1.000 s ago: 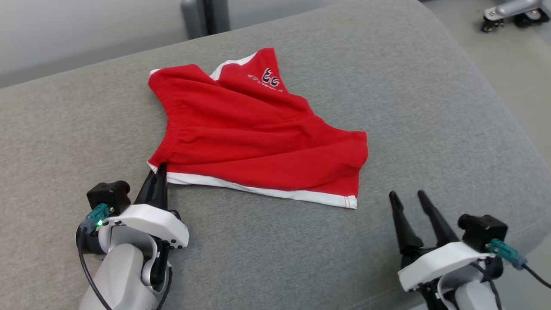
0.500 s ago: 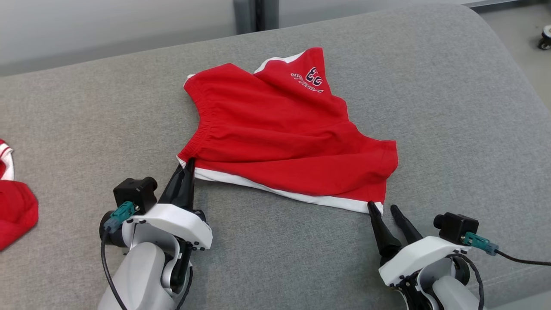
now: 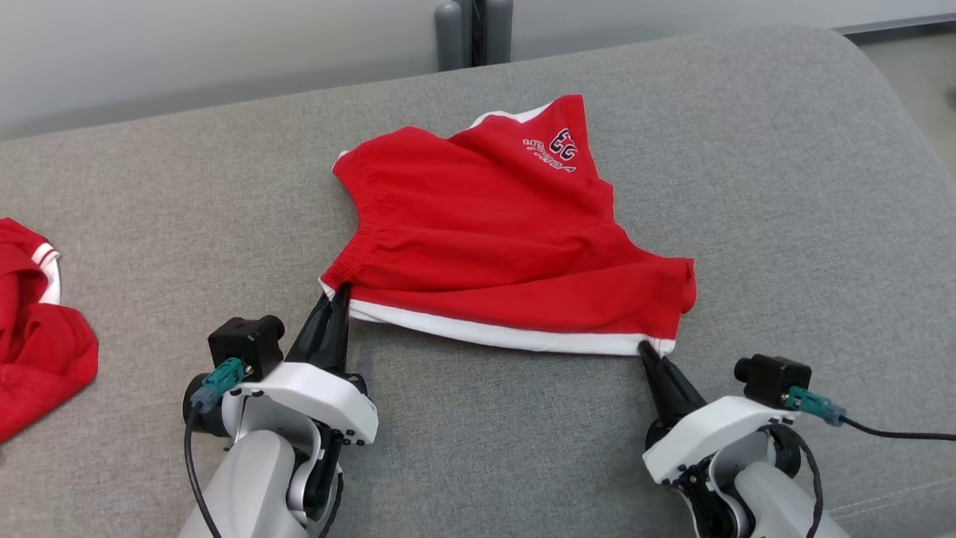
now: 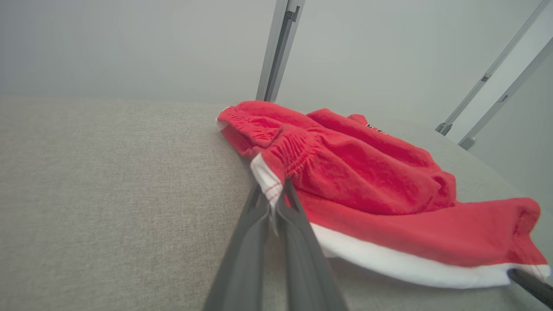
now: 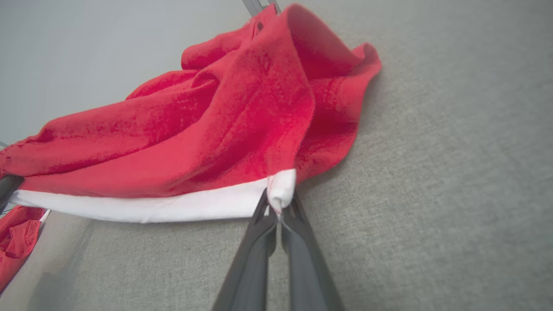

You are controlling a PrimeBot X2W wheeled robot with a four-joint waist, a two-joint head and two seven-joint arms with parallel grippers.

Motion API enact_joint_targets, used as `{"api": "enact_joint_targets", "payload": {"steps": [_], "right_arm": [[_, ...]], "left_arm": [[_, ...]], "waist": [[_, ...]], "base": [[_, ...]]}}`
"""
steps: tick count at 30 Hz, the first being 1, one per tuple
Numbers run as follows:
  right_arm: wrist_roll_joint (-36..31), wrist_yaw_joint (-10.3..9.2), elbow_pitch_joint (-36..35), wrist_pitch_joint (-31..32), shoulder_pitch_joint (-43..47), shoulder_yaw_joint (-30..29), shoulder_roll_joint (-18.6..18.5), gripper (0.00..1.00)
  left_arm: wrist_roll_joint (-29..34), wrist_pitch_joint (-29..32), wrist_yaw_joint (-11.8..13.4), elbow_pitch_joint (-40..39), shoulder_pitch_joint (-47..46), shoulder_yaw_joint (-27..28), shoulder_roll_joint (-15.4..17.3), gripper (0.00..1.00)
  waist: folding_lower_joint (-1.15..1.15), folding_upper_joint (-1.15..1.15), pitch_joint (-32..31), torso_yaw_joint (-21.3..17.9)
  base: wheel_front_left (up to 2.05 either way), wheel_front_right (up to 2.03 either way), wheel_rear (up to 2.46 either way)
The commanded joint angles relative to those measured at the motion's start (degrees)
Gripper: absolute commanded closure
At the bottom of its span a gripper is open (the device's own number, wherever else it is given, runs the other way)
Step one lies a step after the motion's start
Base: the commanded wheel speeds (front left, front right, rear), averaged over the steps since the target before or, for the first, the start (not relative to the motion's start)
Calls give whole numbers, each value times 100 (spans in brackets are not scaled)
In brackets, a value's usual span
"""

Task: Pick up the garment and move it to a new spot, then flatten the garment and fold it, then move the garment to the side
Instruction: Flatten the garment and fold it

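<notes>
The garment (image 3: pixel 500 246) is a pair of red shorts with a white side band and a small logo, spread on the grey cushion (image 3: pixel 784 187). My left gripper (image 3: pixel 340 293) is shut on its near left corner, at the waistband end. My right gripper (image 3: pixel 648 350) is shut on the near right corner of the white band. The band runs loosely between the two grips, its left end lifted a little off the cushion. In the left wrist view, my left gripper (image 4: pixel 273 199) pinches the white corner of the garment (image 4: pixel 367 172). In the right wrist view, my right gripper (image 5: pixel 280 206) pinches the garment (image 5: pixel 224 116) likewise.
Another red and white garment (image 3: pixel 30 329) lies crumpled at the cushion's left edge. A grey post (image 3: pixel 472 33) stands behind the cushion against a pale wall. The cushion's right edge curves down towards the floor (image 3: pixel 919 75).
The camera has swung left, bringing the second garment into view. My right gripper moved left and down to the garment's near right corner and shut on it. The left grip is unchanged.
</notes>
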Motion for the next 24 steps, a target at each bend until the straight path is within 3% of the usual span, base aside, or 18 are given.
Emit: {"api": "enact_joint_targets", "payload": {"steps": [1, 8, 15, 24], "right_arm": [[-129, -2, -44, -51, -58, -92, -47, 100], [-718, -2, -963, -72, 113, -749, -125, 100], [-1384, -2, -2165, -70, 98, -1202, -335, 100], [-1965, -2, -3513, 509, -9, -1723, -303, 100]], "left_arm": [[-42, 1, 24, -42, 78, 7, 53, 100], [-222, 209, -62, -360, 263, -12, 82, 100], [-440, 767, -135, -1175, 325, -82, 129, 100], [-964, 1752, 98, -2550, 136, 113, 166, 100]], "waist": [[0, 0, -67, 16], [0, 0, -378, 86], [0, 0, -784, 164], [0, 0, -1092, 224]], "base": [[0, 0, 0], [0, 0, 0], [0, 0, 0], [0, 0, 0]]}}
